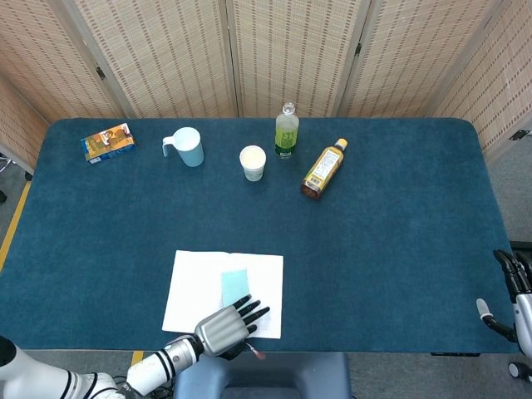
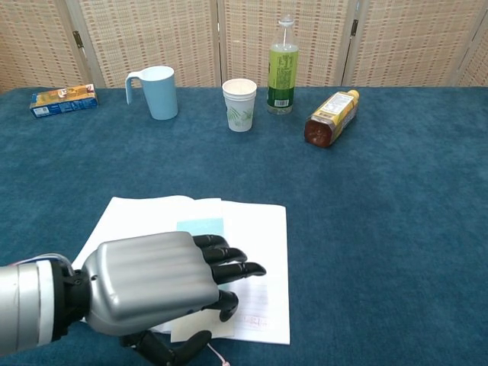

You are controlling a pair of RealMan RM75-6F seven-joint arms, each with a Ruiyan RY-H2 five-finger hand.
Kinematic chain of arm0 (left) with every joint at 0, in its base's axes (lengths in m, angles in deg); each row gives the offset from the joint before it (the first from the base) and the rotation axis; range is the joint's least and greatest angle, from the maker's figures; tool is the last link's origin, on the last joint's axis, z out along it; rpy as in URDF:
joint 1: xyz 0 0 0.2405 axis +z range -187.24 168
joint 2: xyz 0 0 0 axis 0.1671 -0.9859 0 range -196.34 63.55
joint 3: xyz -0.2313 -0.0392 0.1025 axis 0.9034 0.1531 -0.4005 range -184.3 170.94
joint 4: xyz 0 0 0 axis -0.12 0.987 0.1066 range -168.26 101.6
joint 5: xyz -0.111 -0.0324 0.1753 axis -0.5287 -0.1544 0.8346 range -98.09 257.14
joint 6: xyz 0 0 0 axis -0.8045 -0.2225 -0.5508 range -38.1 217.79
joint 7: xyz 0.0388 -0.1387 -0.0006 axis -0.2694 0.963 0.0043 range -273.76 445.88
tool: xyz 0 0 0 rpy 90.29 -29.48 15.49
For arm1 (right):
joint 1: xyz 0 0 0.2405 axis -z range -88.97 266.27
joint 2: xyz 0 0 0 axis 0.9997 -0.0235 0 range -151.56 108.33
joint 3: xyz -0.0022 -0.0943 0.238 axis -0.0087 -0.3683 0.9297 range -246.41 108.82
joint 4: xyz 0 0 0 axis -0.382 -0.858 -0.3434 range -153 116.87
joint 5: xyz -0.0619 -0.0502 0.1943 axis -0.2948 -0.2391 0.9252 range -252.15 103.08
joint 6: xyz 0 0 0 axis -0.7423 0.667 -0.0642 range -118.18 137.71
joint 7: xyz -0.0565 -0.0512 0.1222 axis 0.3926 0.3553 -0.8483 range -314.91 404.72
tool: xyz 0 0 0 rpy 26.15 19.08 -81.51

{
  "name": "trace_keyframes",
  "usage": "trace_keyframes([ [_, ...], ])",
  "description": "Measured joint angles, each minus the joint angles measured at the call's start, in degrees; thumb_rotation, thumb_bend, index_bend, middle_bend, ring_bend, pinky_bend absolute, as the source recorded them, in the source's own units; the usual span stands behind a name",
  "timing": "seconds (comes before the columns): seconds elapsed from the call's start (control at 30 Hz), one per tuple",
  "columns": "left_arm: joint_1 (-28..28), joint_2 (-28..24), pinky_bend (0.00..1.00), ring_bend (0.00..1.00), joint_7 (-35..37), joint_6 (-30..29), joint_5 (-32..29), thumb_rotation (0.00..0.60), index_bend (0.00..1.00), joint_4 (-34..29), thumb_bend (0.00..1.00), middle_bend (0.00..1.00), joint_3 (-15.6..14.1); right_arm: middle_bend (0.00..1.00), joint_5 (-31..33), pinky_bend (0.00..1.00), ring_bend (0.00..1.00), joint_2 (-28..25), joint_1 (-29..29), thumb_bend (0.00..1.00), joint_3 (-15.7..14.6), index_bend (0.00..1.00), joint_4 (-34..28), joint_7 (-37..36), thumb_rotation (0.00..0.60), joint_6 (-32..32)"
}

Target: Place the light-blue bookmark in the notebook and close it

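At the near edge of the blue-covered table (image 1: 399,249), the robot's left hand (image 1: 226,326) is down at the bottom of an open notebook (image 1: 195,287), fingers spread apart and pointing toward two o'clock. Whether anything is pinched beneath the palm cannot be told from either view; a thin pink cord (image 1: 257,352) shows just below it. The light-blue bookmark (image 1: 235,287) already lies on the pages beside the centre fold, its long axis running twelve to six, and sits at about eleven o'clock from the fingertips (image 1: 249,306), partly hidden by the hand. The right hand (image 1: 509,291) rests well away at three o'clock, off the table's corner, too little of it visible to judge its pose. The left is plainly the nearer, so closing the cover looks like its job. Beyond, at twelve o'clock, stand a mug (image 1: 188,146), paper cup (image 1: 253,162) and green bottle (image 1: 287,133).
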Motion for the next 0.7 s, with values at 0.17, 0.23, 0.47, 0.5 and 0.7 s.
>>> trace_keyframes([
  [0.17,0.6,-1.0,0.13,0.0,0.1,0.2,1.1,0.284,0.36,-0.6,0.63,0.0,-0.9,0.1,-0.2,0.11,0.05,0.0,0.1,0.28,0.0,0.0,-0.1,0.2,0.6,-0.3],
  [0.23,0.9,-1.4,0.13,0.0,0.6,0.0,1.9,0.284,0.36,-1.0,0.63,0.0,-1.1,0.1,-0.3,0.11,0.05,-0.1,0.2,0.28,-0.1,0.0,-0.2,0.2,0.6,-0.5],
  [0.47,2.3,-3.5,0.13,0.0,4.3,-1.1,6.2,0.284,0.36,-1.9,0.63,0.0,-1.8,0.1,-0.3,0.11,0.05,-0.2,0.2,0.28,-0.1,0.0,-0.3,0.3,0.6,-0.4],
  [0.5,2.5,-3.8,0.13,0.0,4.8,-1.1,6.7,0.285,0.36,-2.0,0.63,0.0,-2.0,0.1,-0.4,0.11,0.05,-0.2,0.2,0.28,-0.1,0.0,-0.4,0.3,0.6,-0.4],
  [0.7,3.7,-4.3,0.13,0.0,5.2,-0.4,8.3,0.284,0.36,-2.2,0.63,0.0,-3.1,0.1,-0.5,0.11,0.05,-0.2,-0.1,0.27,-0.1,0.0,-0.6,0.6,0.6,0.0],
])
